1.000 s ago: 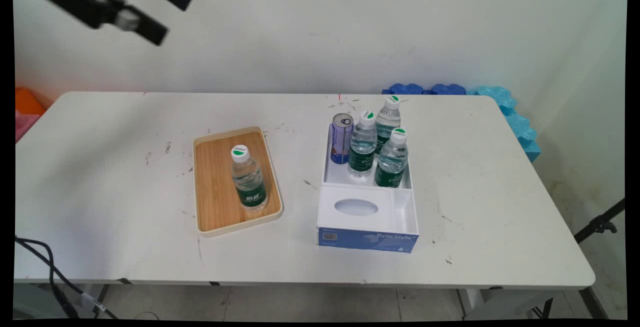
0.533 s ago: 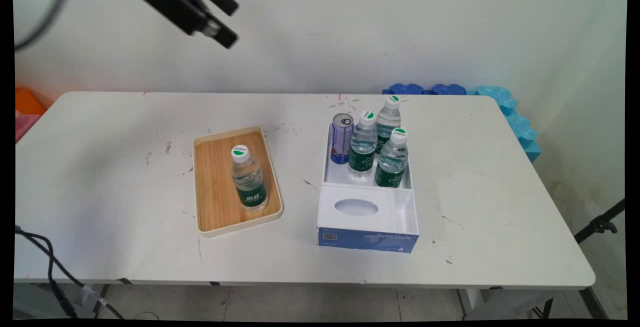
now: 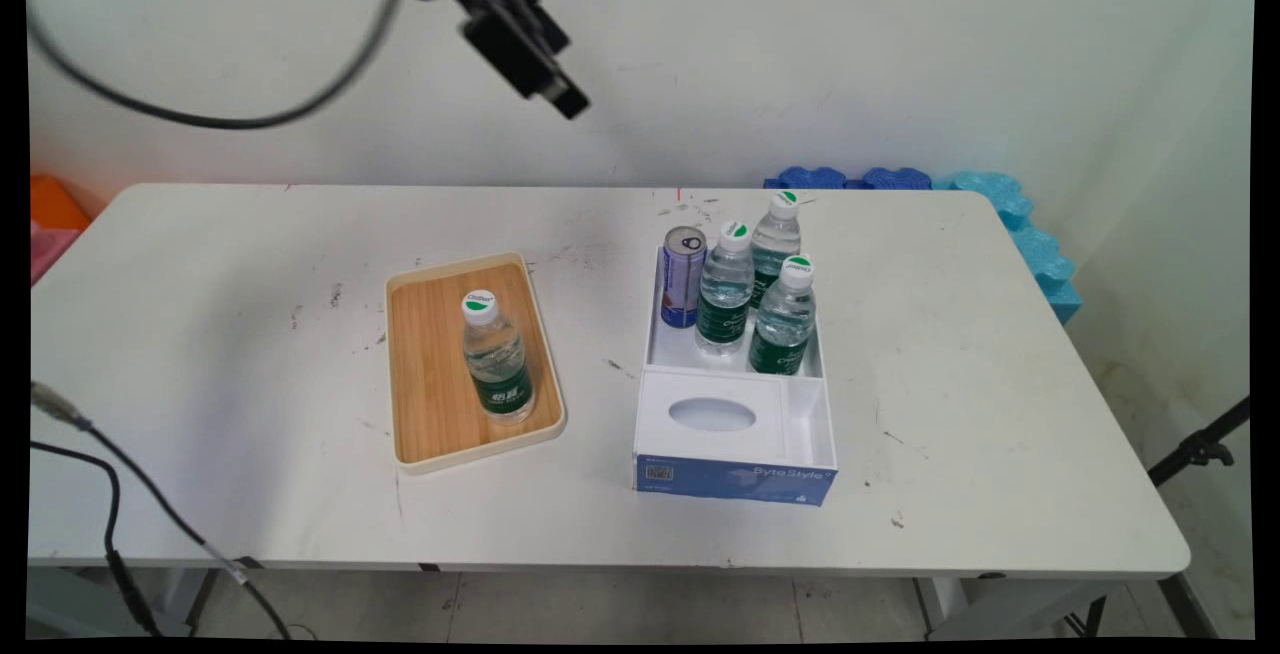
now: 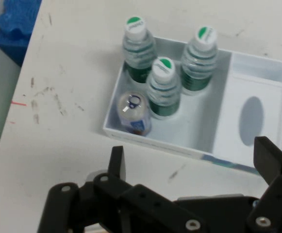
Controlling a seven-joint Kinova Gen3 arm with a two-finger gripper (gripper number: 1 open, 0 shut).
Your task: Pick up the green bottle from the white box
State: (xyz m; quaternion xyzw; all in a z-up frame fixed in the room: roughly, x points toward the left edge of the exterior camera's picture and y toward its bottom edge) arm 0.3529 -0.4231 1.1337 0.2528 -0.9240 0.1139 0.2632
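While the gripper [image 3: 560, 94] hung high above the white table [image 3: 200, 334], its jaws stood spread and empty. Below them sat a white rectangular plastic box [image 4: 199, 126] holding three clear ribbed bottles [image 4: 164, 87] and a slim metal can [image 4: 133, 114]. Farther off lay a round-cornered wooden tray [image 3: 430, 374] bearing another bottle [image 3: 495, 359].

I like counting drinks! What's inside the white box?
The box holds three water bottles and one can, all upright in its far compartment. A lid with an oval hole covers the near part, so its inside is hidden.
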